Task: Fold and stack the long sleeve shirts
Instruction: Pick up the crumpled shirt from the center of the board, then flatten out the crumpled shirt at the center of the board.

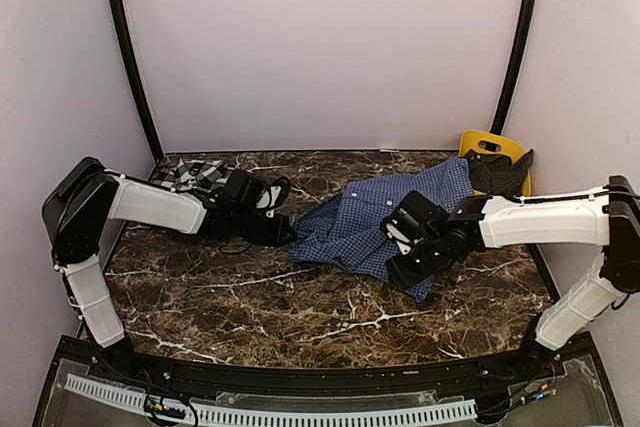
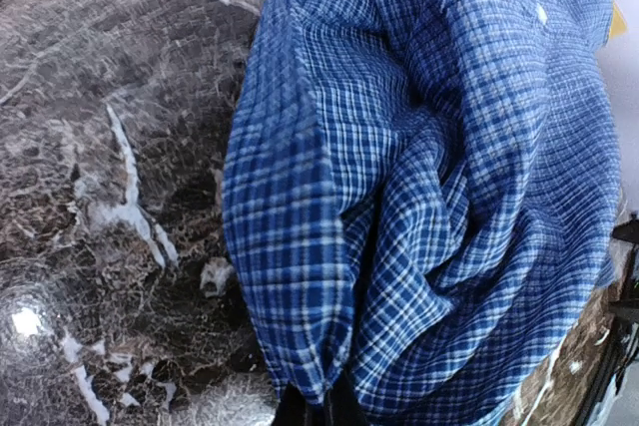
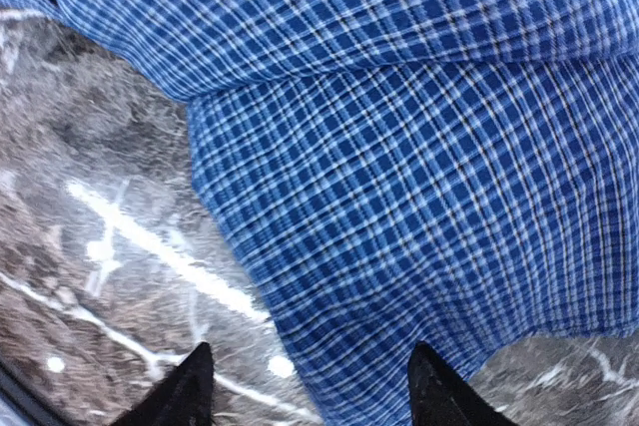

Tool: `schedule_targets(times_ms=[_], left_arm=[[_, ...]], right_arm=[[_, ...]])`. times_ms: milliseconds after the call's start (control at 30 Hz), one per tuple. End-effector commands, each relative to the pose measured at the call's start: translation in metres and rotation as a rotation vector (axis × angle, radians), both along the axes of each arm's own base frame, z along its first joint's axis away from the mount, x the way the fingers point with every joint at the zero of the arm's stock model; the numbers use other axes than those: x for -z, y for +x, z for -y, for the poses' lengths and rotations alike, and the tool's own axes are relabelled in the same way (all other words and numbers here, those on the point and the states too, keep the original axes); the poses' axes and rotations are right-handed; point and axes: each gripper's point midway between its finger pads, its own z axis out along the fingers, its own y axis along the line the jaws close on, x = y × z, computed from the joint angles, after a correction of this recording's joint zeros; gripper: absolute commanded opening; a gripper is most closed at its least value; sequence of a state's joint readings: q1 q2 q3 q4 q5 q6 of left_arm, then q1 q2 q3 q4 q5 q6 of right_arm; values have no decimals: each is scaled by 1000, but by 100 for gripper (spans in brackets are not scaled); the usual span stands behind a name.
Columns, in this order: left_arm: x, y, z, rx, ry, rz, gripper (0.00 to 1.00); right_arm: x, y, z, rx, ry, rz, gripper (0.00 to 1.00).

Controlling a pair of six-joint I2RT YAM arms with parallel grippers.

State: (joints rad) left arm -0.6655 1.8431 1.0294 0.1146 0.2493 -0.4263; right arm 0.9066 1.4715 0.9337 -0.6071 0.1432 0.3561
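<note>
Your left gripper [image 2: 321, 408] pinches the crumpled, fine-checked blue shirt [image 2: 429, 197] (its tips mostly buried in folds), while your right gripper [image 3: 312, 351] stands open.

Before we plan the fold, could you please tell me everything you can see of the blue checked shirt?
The blue checked shirt is woven-looking cloth, blue with fine dark and pale check lines and what look like small white buttons. It lies unfolded and crumpled in deep folds on the marble table, right of centre. The left tool is shut on its left edge; the right tool stands open over its near edge, cloth between the fingertips.
</note>
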Motion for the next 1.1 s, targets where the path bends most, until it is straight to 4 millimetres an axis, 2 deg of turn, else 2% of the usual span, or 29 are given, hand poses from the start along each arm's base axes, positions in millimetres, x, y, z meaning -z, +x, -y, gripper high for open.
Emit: schedule_targets(times_ms=[0,100,133,167,200,233,267,300,333,367,400,433,500,600,633,700,800,833,867,933,1000,1067], left_arm=[[-69,9,-8,-50,-174,94,0],[-109,8,-30,-99,-250,146,0],[-118,8,-34,-110,-268,154,0],[-137,7,-41,-120,-292,187,0],[-143,6,-46,-132,-290,195,0],[-162,6,-51,-140,-307,231,0],[-165,6,-57,-157,-287,239,0],[-186,7,-63,-176,-297,286,0],[-192,6,-67,-183,-283,298,0],[-216,8,-74,-209,-293,354,0],[-225,8,-79,-219,-285,375,0],[-249,9,-85,-243,-299,428,0],[-278,8,-90,-258,-315,493,0],[-318,8,-91,-247,-345,580,0],[-323,8,-91,-239,-338,593,0],[-345,8,-88,-214,-347,640,0],[-385,7,-88,-196,-368,724,0],[-394,7,-89,-189,-364,757,0],[-413,6,-89,-188,-377,794,0],[-430,5,-88,-168,-369,828,0],[-427,8,-83,-146,-356,813,0],[-408,17,-72,-120,-345,762,0]], right_arm=[[24,14,22,54,-164,40,50],[32,18,24,51,-192,30,34],[31,21,24,56,-191,32,23],[26,25,26,65,-196,43,2],[18,29,27,74,-193,60,0],[6,34,27,78,-178,78,0],[-11,39,27,84,-146,96,0],[-31,45,27,90,-98,119,0],[-56,53,29,103,-50,153,0],[-85,63,35,125,0,203,0],[-115,73,44,155,48,259,0],[-146,83,54,183,97,319,0],[-201,97,71,221,196,423,0],[-261,107,84,237,274,537,0],[-271,110,84,234,279,552,0],[-286,115,83,232,280,577,0],[-309,124,87,255,280,632,0],[-316,127,89,269,279,650,0],[-324,129,93,283,280,669,0],[-338,133,101,315,272,708,0],[-347,136,111,348,254,734,0],[-349,138,124,386,214,748,0]])
